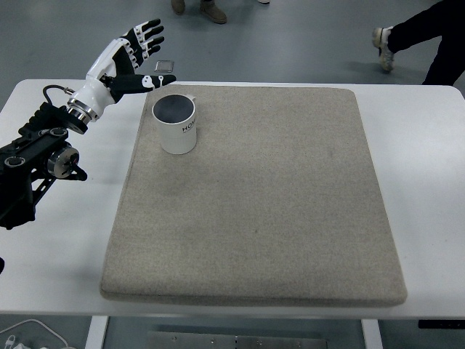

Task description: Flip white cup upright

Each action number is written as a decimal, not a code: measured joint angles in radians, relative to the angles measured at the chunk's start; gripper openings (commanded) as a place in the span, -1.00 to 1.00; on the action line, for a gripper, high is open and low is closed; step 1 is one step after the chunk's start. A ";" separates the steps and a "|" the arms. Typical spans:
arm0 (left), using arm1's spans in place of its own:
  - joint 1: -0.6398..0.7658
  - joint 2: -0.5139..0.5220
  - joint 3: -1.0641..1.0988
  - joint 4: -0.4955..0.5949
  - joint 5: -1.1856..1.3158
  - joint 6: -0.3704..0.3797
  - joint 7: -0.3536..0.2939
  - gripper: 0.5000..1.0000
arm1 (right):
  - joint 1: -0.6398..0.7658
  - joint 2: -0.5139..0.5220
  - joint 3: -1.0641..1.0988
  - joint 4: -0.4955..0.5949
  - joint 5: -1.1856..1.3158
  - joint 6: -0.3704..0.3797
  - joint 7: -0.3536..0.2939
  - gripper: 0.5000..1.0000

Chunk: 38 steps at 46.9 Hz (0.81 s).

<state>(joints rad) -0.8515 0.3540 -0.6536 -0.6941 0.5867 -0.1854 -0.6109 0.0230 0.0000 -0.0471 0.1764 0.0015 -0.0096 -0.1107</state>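
**Cup upright on mat, left hand spread beside it**

A white cup [176, 125] is seen standing upright near the far left corner of a beige mat [254, 211], its open mouth turned up and a dark interior shown. Dark lettering is printed on its side, too small to be read in full. A handle is partly visible at the far rim.

The mat is laid flat on a white table [421, 167] and covers most of its top.

The left hand [131, 54] is held above the table's far left edge, up and to the left of the cup. Its fingers [149, 33] are spread wide and nothing is gripped. The thumb [154, 81] is stretched toward the cup and ends just short of its rim; whether contact is made cannot be told, but a small gap appears. The black forearm [36, 156] enters from the left edge, over the bare table.

A small grey object [165, 66] is seen past the thumb, at the table's far edge.

On the grey floor beyond the table, a person's shoes [200, 9] are shown at the top edge, and a dark-trousered leg with a white shoe [383, 45] at the top right.
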 measured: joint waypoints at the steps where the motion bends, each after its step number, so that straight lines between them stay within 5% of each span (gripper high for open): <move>1: -0.008 0.002 0.000 0.002 -0.009 0.000 0.000 0.98 | 0.000 0.000 0.000 0.000 0.000 0.000 0.000 0.72; 38: -0.212 -0.003 0.012 0.166 -0.396 -0.030 0.000 0.97 | 0.000 0.000 0.001 0.000 0.000 0.000 0.000 0.72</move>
<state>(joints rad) -1.0639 0.3512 -0.6416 -0.5284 0.1903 -0.2153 -0.6110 0.0230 0.0000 -0.0464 0.1765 0.0015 -0.0096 -0.1105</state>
